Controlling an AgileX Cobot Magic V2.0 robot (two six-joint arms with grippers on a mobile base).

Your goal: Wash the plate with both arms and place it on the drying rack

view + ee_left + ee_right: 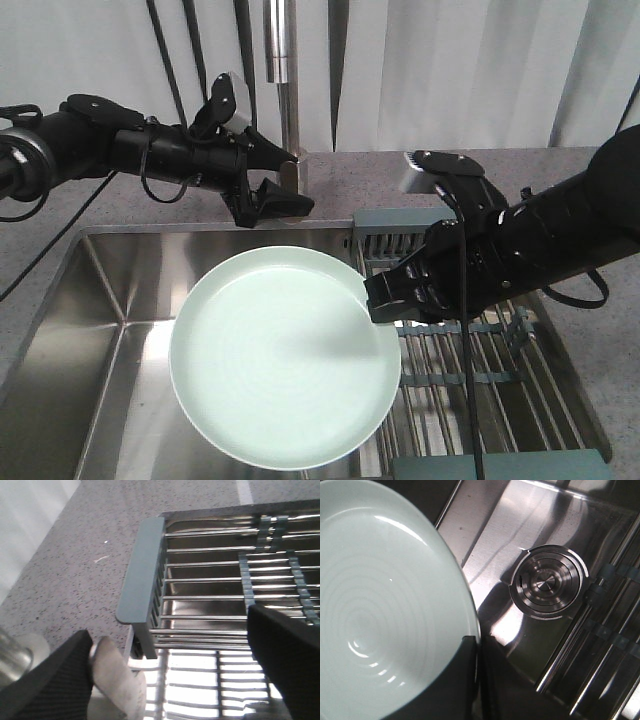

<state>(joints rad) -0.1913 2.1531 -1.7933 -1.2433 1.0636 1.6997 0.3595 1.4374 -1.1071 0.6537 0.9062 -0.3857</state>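
The pale mint-green plate point(280, 355) hangs tilted over the sink, its face toward the front camera. My right gripper point(378, 300) is shut on the plate's right rim. In the right wrist view the rim of the plate point(380, 605) is pinched between the black jaws of the right gripper point(477, 647). My left gripper point(285, 188) is up by the faucet base, above and behind the plate, with jaws wide apart. In the left wrist view the left gripper point(170, 630) looks down on the drying rack point(142, 570). A whitish rounded piece point(117, 680) lies against one finger.
The steel sink point(90, 330) fills the left and middle, with its round drain point(547, 582) under the plate. The faucet column point(282, 60) rises behind. The drying rack point(480, 350) spans the sink's right side. Speckled grey counter point(560, 160) surrounds it all.
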